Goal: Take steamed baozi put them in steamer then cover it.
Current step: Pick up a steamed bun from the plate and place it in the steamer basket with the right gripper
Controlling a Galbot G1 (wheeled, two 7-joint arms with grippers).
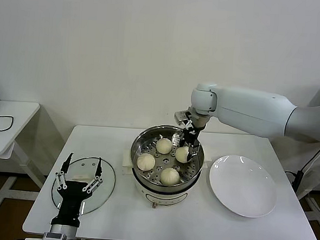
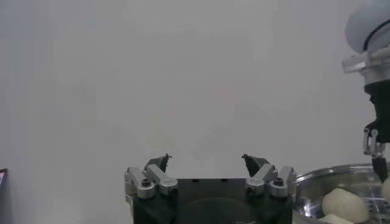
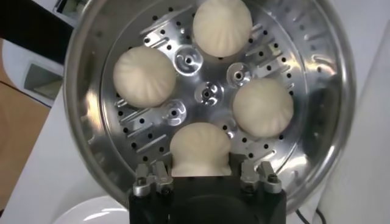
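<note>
Stainless steel fills most of my right wrist feed: the steamer (image 3: pixel 91 79) with its perforated tray, and all four steamed baozi (image 3: pixel 145 76) on or just above that tray in a ring around the centre post. From the head camera I see the steamer (image 1: pixel 142 143) in the middle of the white table (image 1: pixel 116 215), on its white base, uncovered.

My right gripper (image 1: pixel 185 152) reaches down into the pot from the far side, and its fingers (image 3: pixel 149 179) flank the bun nearest the right rim, pinching it on both sides while lowering it to the tray. The other three buns lie apart from the gripper, none touching another.

On the robot's right of the steamer is the flat white plate (image 1: pixel 243 186), with nothing on it that I can see. On the left, the cover (image 1: pixel 107 176) lies flat on the table, glass with a metal rim. My left gripper (image 1: pixel 79 173) hangs over the cover with its fingers spread wide, holding nothing.
</note>
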